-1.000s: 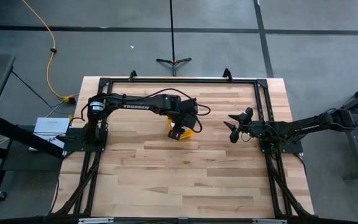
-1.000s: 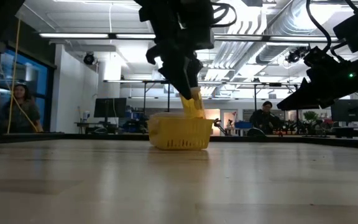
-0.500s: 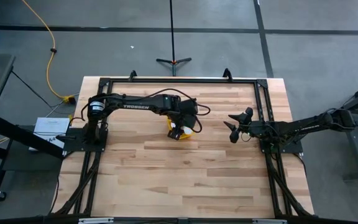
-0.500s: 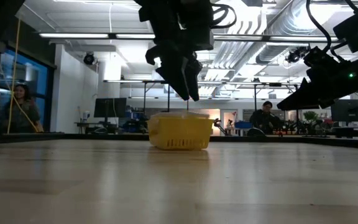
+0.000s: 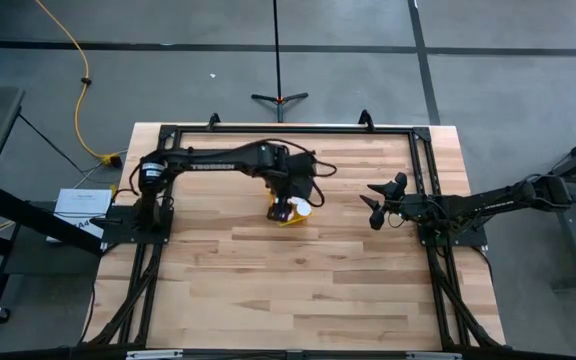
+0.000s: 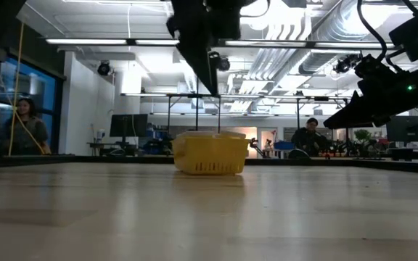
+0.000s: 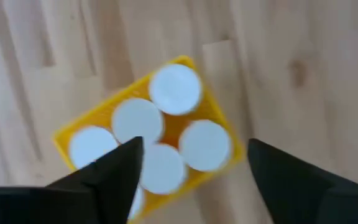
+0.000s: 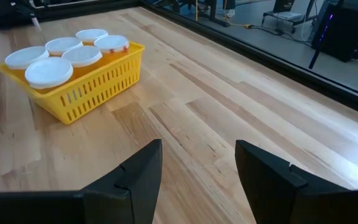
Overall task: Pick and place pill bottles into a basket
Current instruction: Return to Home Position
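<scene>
Pill bottles [image 8: 82,55] stand upright in the yellow basket [image 6: 209,156] at mid-frame on the worktop [image 6: 209,217], and the left tool [image 7: 194,143] hangs spread and empty just above, so a low swing away could clip one and drag the basket; the right tool [image 8: 197,146] waits spread at right.

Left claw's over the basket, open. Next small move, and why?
Probably draw the left claw up and back toward home: it hangs open above the basket, the pill bottles stand inside, none shows loose on the table; the right claw waits open at the right.
</scene>
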